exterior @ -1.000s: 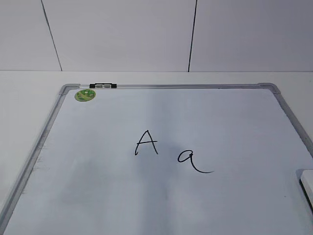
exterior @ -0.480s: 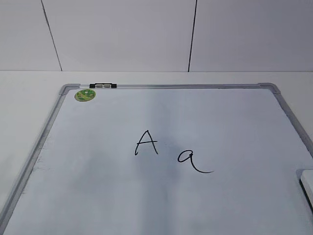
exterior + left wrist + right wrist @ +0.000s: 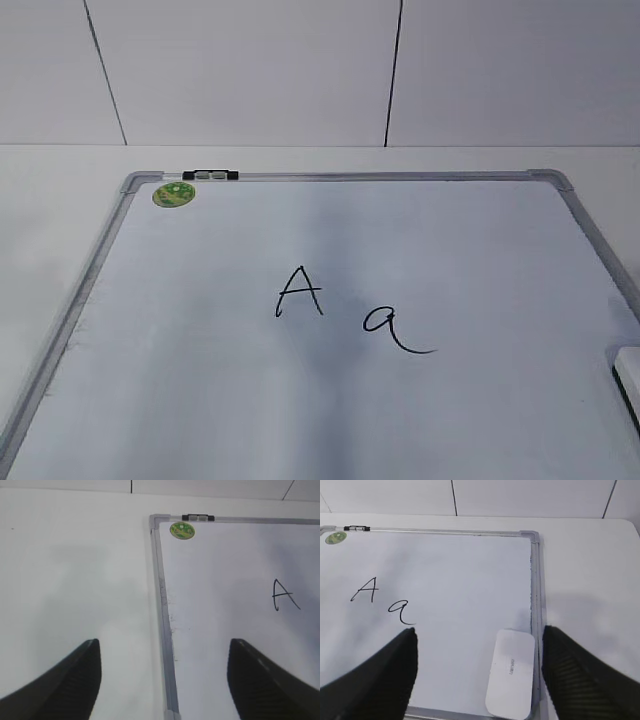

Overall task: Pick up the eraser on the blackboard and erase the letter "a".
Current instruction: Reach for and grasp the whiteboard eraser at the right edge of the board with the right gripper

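Note:
The blackboard (image 3: 150,400) is a white board with a silver frame, lying flat on the table. The lowercase letter "a" (image 3: 385,323) with a curling tail sits right of a capital "A" (image 3: 299,291); it also shows in the right wrist view (image 3: 400,610). The white eraser (image 3: 511,672) lies on the board's near right corner, by the frame; its edge shows in the exterior view (image 3: 628,372). My right gripper (image 3: 477,645) is open above the board, with the eraser between its fingers and nearer the right one. My left gripper (image 3: 162,655) is open over the board's left frame edge (image 3: 165,630).
A round green sticker (image 3: 173,194) and a black-and-silver clip (image 3: 211,176) sit at the board's far left corner. White table surface (image 3: 75,570) lies left of the board and also right of it (image 3: 590,580). A white panelled wall (image 3: 300,70) stands behind.
A soft grey shadow over the board's middle has shifted and darkened slightly. The board, letters and eraser have not moved.

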Available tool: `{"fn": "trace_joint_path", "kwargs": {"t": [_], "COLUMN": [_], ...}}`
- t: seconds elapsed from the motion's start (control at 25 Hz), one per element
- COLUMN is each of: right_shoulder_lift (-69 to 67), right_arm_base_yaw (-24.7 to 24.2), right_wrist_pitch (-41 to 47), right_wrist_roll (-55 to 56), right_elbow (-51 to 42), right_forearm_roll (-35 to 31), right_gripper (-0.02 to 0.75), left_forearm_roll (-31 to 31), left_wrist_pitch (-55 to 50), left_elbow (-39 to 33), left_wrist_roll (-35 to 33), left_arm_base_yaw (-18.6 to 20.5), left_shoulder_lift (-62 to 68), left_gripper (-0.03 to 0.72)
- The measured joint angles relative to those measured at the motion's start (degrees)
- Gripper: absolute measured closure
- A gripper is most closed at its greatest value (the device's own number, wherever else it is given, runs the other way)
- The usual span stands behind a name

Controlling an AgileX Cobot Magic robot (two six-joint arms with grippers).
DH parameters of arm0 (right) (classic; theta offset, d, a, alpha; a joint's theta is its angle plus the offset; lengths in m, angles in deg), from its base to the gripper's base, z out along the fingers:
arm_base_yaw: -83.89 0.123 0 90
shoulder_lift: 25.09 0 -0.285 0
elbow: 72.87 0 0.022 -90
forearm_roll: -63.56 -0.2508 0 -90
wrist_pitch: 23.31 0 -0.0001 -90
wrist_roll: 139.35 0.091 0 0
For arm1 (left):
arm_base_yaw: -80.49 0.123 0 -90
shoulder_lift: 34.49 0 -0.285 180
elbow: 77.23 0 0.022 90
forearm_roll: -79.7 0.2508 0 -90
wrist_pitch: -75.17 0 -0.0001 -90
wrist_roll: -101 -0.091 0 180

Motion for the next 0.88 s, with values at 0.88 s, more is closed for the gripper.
{"fn": "trace_joint_path", "kwargs": {"t": [0.88], "right_shoulder_lift": [-32.84], "right_arm_base_yaw": [0.0], "right_wrist_pitch": [7.76], "right_wrist_roll": [8.31], "right_elbow": [11.8], "right_forearm_roll": [-0.34], "right_gripper": [0.146], "left_forearm_roll": [-3.87], "left_wrist_pitch": [5.83], "left_elbow": [8.25], "left_wrist_roll": [-4.19], "left_arm_base_yaw": [0.0], "left_shoulder_lift": [41.24], "left_gripper": [0.114]}}
